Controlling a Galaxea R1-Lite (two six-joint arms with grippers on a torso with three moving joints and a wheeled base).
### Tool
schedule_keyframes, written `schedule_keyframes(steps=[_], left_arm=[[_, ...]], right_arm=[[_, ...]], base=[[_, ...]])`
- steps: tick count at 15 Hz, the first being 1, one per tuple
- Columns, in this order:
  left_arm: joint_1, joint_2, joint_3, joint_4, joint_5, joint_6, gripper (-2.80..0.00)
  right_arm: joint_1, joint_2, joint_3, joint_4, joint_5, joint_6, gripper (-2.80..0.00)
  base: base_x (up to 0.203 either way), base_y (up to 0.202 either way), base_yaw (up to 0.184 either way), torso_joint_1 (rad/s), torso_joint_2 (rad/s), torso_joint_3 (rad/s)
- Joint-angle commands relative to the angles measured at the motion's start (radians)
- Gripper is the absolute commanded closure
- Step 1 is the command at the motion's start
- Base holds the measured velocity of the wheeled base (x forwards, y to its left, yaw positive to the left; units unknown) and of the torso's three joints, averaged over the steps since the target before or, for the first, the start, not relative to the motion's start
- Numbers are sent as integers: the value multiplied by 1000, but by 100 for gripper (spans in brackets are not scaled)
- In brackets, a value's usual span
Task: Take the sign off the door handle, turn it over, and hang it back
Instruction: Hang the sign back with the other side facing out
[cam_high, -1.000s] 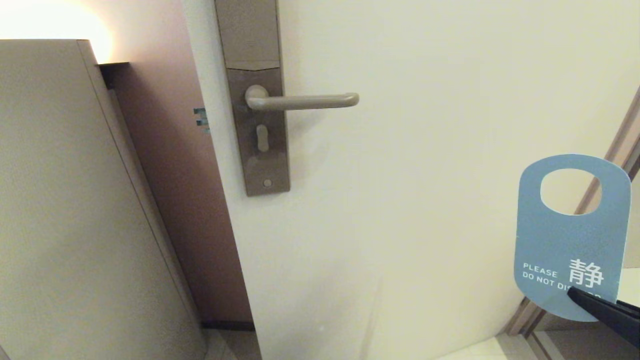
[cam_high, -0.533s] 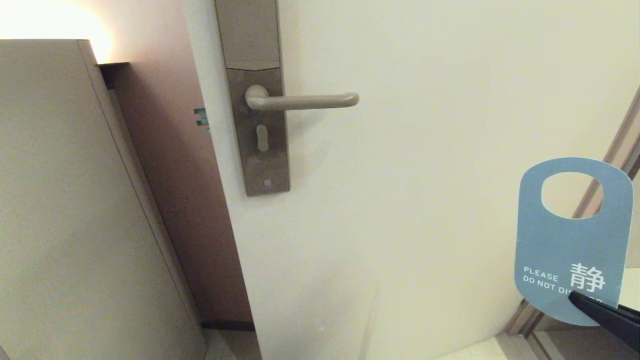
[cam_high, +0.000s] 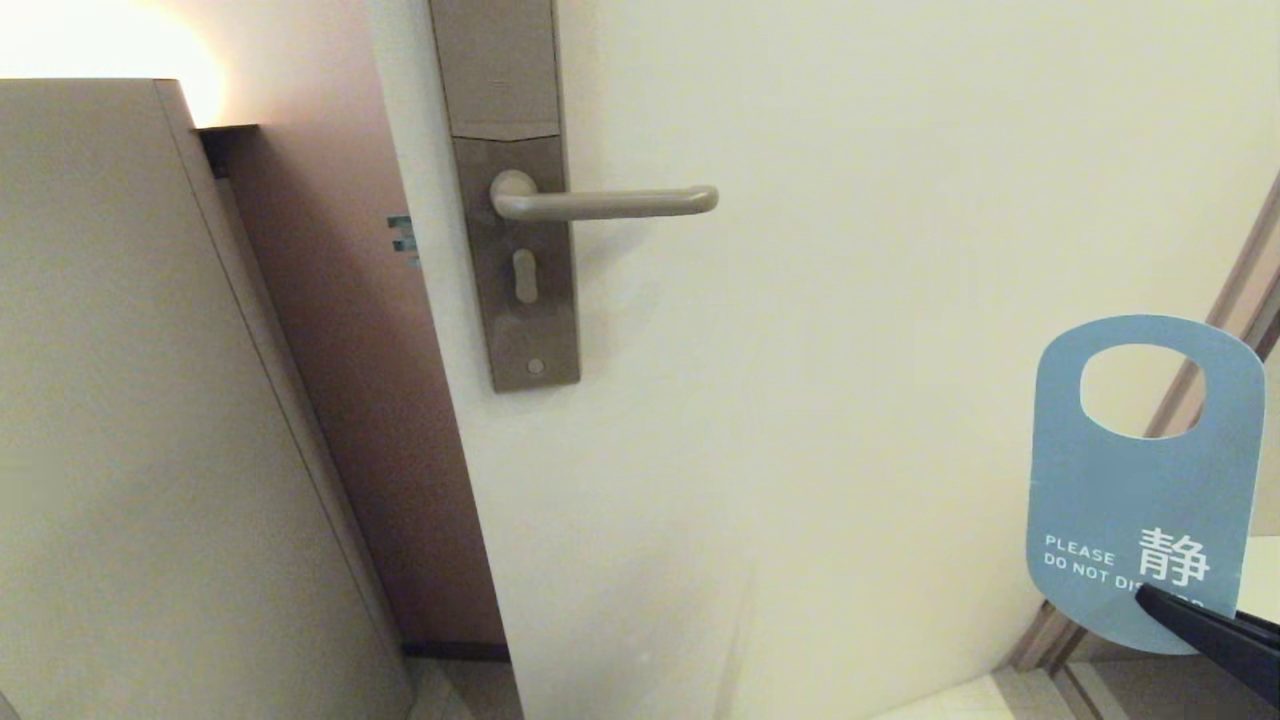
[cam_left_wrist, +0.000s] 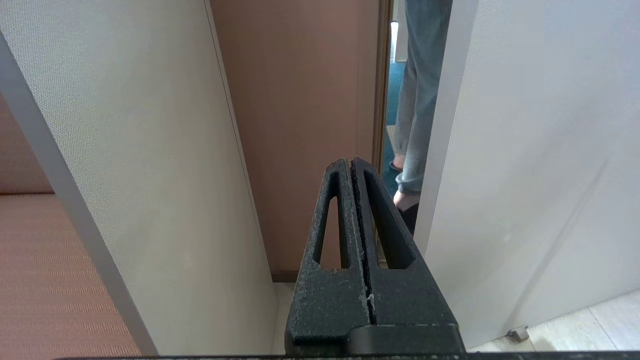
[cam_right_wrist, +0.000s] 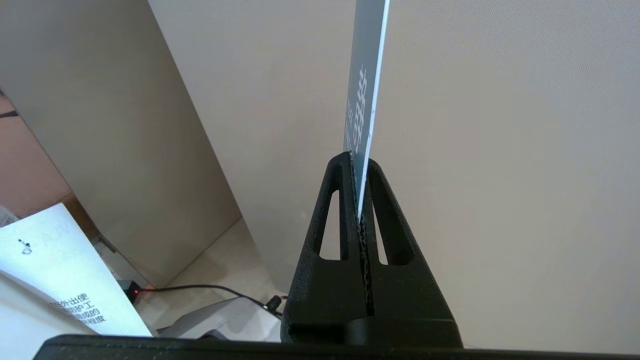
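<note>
Low at the right edge of the head view, our right gripper (cam_high: 1150, 592) has its jaws shut on the bottom corner of the flat blue door-hanger sign (cam_high: 1140, 490), which stands upright above them with its rounded hole at the top. From the right wrist view the sign (cam_right_wrist: 364, 90) runs edge-on straight out of the pinched jaws, blue on one face and white on the other, with only a short stretch of card caught between them. The blue side with its white "PLEASE DO NOT DISTURB" lettering faces us.

Farther up and to the left, well apart from the sign, the slim taupe metal lever door handle (cam_high: 605, 202) juts level from its tall brownish backplate (cam_high: 520, 260) on the cream door (cam_high: 850, 250), with nothing hanging on it. Our left gripper (cam_left_wrist: 352, 165) has its jaws shut on nothing, pointing at the gap beside the door, where a person's grey trouser leg (cam_left_wrist: 420, 100) shows.

We judge the turn-over not yet done. With so little card held, the sign could pivot or slip during the flip, and a tilted hole could then catch or miss the handle's rounded end.
</note>
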Motion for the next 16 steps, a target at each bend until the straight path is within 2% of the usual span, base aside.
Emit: schedule_keyframes(steps=[1,9,13,16], left_arm=[[0,0,0,1,0,0,0],[0,0,0,1,0,0,0],[0,0,0,1,0,0,0],[0,0,0,1,0,0,0]], right_arm=[[1,4,1,-3,3,1,0],[1,52,-79,-4,6,-5,0],[1,80,-106,-6,27,-26,0],[1,113,-158,-6,70,-31,0]], base=[[0,0,0,0,0,0],[0,0,0,0,0,0],[0,0,0,0,0,0],[0,0,0,0,0,0]])
